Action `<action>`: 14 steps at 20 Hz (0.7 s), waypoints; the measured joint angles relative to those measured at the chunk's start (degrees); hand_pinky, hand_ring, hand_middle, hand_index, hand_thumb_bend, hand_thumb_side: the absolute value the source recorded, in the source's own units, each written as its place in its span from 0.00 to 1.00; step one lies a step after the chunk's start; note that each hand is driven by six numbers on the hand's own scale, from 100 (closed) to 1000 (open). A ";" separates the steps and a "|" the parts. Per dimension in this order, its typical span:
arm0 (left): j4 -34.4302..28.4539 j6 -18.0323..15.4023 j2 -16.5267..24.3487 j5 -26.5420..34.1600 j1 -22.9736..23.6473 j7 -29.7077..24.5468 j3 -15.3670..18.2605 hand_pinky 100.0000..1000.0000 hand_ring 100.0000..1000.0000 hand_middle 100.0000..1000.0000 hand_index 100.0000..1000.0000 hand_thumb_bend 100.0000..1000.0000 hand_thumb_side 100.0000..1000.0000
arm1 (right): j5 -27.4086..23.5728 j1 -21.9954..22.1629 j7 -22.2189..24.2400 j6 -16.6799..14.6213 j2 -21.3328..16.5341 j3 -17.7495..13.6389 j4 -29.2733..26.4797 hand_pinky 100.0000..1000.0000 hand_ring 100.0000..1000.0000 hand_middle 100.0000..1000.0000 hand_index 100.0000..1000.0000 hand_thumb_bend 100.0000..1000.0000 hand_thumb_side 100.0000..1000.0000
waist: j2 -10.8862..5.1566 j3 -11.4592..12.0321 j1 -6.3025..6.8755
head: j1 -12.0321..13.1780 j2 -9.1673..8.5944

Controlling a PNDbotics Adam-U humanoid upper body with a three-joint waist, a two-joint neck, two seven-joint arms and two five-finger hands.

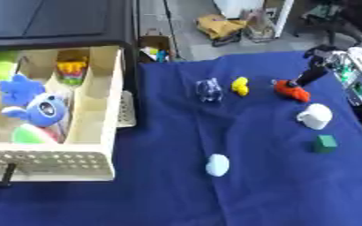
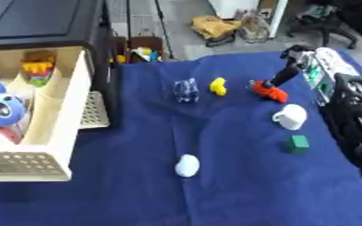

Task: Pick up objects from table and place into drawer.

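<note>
Right hand [image 1: 298,81] meets red toy [image 1: 292,91]; its grip seems hidden.

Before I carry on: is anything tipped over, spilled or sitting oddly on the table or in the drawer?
Nothing looks spilled or damaged. The white cup seems to lie on its side on the blue cloth; the green block sits beside it. The right hand touches the red toy. The drawer stands open, toys inside.

cloth [image 1: 261,194] navy | drawer [image 1: 99,132] cream | cube [image 1: 326,143] green | toy [image 1: 291,90] red-orange | duck [image 1: 240,85] yellow
</note>
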 measured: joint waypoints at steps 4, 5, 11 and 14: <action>0.00 0.04 -0.01 -0.07 -0.02 0.04 0.00 0.30 0.43 0.52 0.67 0.08 0.99 | -0.44 0.44 -1.30 0.34 0.09 0.01 0.27 0.86 0.90 0.77 0.94 0.35 0.29 | 0.20 0.10 0.03 | -0.02 -0.29; 0.00 0.06 -0.01 -0.12 -0.03 0.06 0.00 0.30 0.43 0.52 0.67 0.08 0.99 | -0.44 0.50 -1.64 0.37 0.19 0.02 0.38 0.86 0.90 0.77 0.93 0.34 0.29 | 0.28 0.11 0.06 | -0.02 -0.30; 0.00 0.09 -0.05 -0.19 -0.07 0.09 0.00 0.30 0.43 0.52 0.67 0.07 0.99 | -0.43 0.99 -3.78 0.05 0.58 0.04 1.02 0.86 0.89 0.77 0.91 0.27 0.28 | 0.67 0.40 0.23 | -0.10 -0.53; 0.00 0.09 -0.26 -0.21 -0.11 0.09 0.00 0.30 0.43 0.52 0.67 0.07 0.99 | -0.44 1.23 -4.64 -0.15 0.61 0.04 1.41 0.86 0.89 0.77 0.90 0.26 0.27 | 0.78 0.60 0.38 | -0.16 -0.72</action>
